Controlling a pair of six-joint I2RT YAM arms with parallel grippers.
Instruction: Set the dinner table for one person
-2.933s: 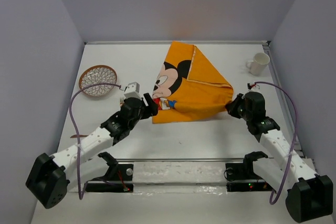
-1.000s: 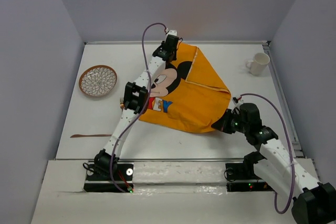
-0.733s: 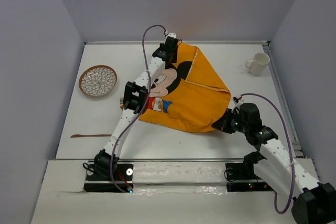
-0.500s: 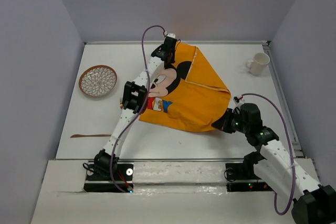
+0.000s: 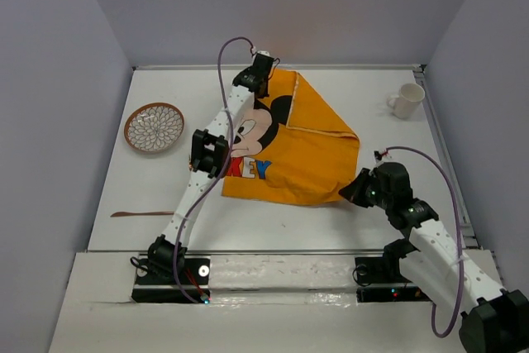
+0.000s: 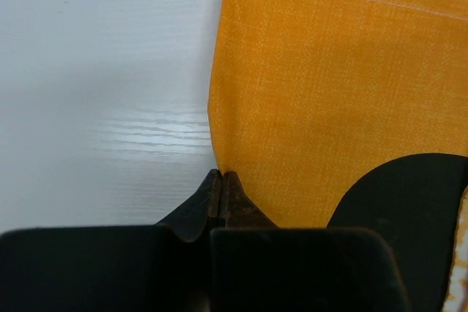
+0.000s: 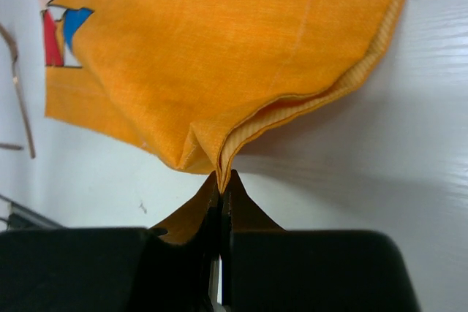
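My left gripper (image 6: 221, 179) is pinched shut on the far corner of the orange cloth mat with the cartoon mouse (image 5: 310, 150). My right gripper (image 7: 220, 179) is squeezed tight on its near folded corner. I hold two corners so I can pull it flat, I think. It lies folded in the middle of the big flat white dinner table (image 5: 165, 188). The round patterned plate (image 5: 154, 127) and white mug (image 5: 406, 99) wait at the sides.

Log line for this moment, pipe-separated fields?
left gripper: shut on orange mat, far corner | right gripper: shut on its near-right corner | mat: folded over | plate, cup: untouched
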